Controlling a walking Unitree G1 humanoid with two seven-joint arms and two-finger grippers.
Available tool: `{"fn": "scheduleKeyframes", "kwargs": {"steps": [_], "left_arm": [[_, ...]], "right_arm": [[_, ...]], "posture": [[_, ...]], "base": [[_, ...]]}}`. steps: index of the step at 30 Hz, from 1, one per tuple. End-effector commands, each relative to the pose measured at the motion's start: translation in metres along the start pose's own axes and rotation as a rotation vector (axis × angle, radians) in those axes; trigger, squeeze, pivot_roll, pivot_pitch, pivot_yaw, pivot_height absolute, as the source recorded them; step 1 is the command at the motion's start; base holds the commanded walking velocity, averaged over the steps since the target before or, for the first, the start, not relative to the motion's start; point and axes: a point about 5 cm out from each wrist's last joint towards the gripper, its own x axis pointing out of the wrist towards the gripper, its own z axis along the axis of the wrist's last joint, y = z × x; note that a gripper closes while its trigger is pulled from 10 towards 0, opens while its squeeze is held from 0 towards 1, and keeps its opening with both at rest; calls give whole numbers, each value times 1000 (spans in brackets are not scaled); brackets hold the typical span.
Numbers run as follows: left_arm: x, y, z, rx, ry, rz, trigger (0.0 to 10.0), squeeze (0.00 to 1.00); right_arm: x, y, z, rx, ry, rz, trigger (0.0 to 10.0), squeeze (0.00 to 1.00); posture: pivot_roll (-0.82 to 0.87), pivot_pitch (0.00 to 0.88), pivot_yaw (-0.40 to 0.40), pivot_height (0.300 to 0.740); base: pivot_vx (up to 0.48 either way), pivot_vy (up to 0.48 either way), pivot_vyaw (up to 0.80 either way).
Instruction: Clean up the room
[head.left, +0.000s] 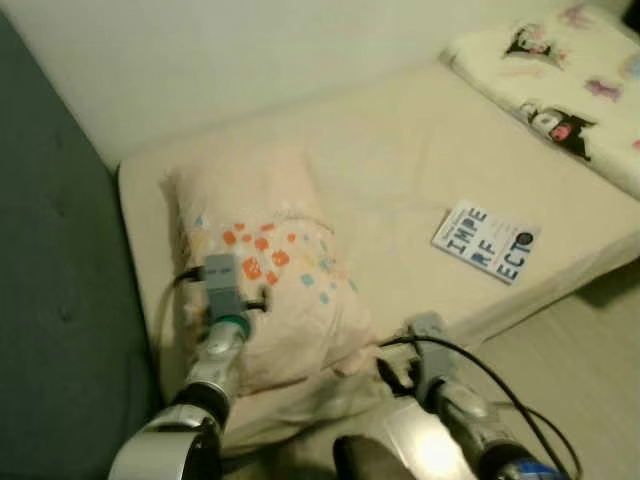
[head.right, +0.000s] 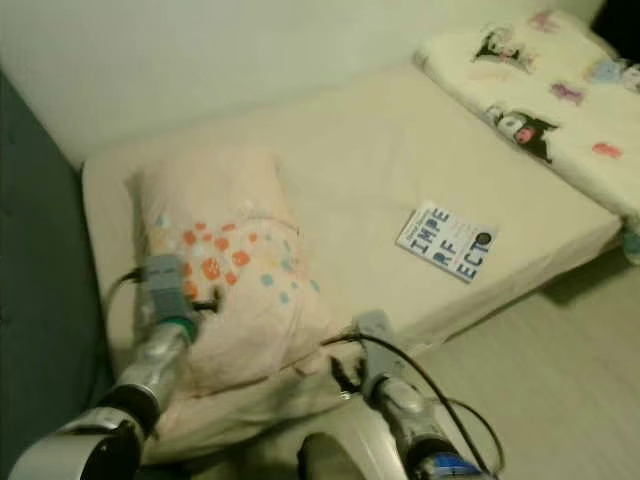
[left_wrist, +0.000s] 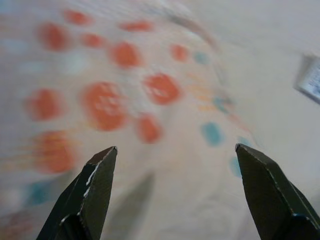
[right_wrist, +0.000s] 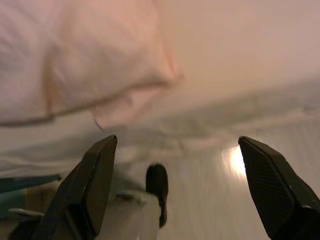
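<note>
A pale pink pillow (head.left: 268, 262) with orange and blue spots lies on the near left part of the cream mattress (head.left: 400, 160). My left gripper (left_wrist: 175, 155) is open and hovers just over the spotted part of the pillow (left_wrist: 125, 95). My right gripper (right_wrist: 177, 145) is open too, held low beside the mattress edge near the pillow's corner (right_wrist: 130, 75). A white and blue book (head.left: 485, 241) lies flat on the mattress to the right.
A folded blanket (head.left: 570, 80) with cartoon prints sits at the far right of the mattress. A dark grey-green panel (head.left: 50, 280) borders the bed on the left. Light floor (head.left: 590, 340) runs along the bed's near side.
</note>
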Motion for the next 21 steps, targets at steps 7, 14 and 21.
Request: {"fn": "scheduleKeyframes", "kwargs": {"steps": [7,14,21], "left_arm": [[4,-13,1,-127,63,-13,10000,0],[13,-1,40,-103,-56,81,10000,0],[13,49,76,-93,-166,248,10000,0]], "right_arm": [[-19,-5,-21,47,-32,0,10000,0],[-36,0,-29,56,-78,54,10000,0],[-45,9,-32,43,-77,97,10000,0]], "posture": [[-356,305,126,695],[-363,355,119,695],[-349,395,117,695]], "base": [[0,0,0],[0,0,0],[0,0,0]]}}
